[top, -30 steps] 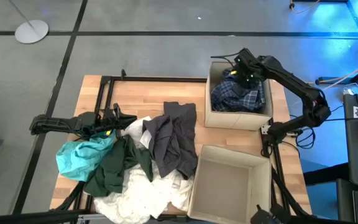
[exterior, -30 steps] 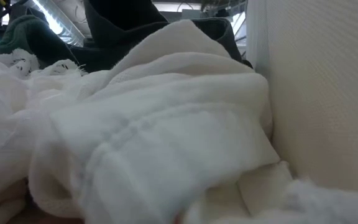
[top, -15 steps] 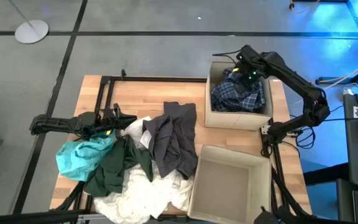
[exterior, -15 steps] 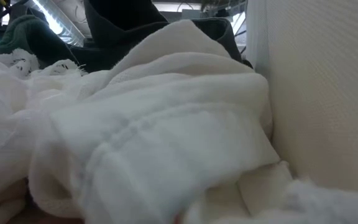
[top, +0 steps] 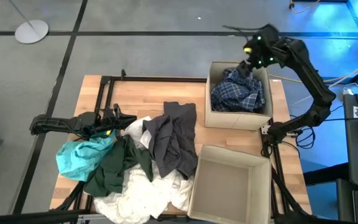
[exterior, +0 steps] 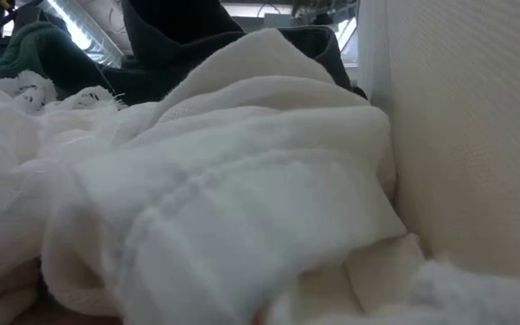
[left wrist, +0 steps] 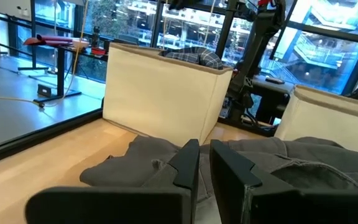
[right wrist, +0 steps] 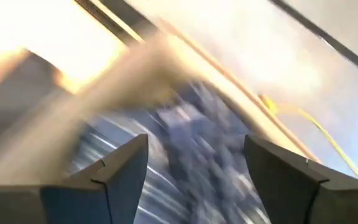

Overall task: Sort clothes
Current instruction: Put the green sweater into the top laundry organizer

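Two cardboard boxes stand on the table's right side. Nearest the front edge, the white garments (top: 143,196) lie heaped beside the near box (top: 229,182), whose interior shows only bare cardboard. On top of the heap rest the dark green garment (top: 115,168) and the teal garment (top: 79,155), the latter at the table's left edge. The dark grey garment (top: 174,140) spreads across the table's (top: 148,93) centre, overlapping the white fabric.

Left gripper (top: 118,117) rests low at the left side, just beside the teal garment; its fingers (left wrist: 185,165) sit nearly together with only a narrow slit between them, holding nothing, pointing at the dark grey garment.

Farther back, the far box (top: 236,117) contains the blue-and-white plaid garment (top: 238,94). Right gripper (top: 248,62) hangs above the box's rear wall, over the plaid garment, with jaws spread wide and empty.
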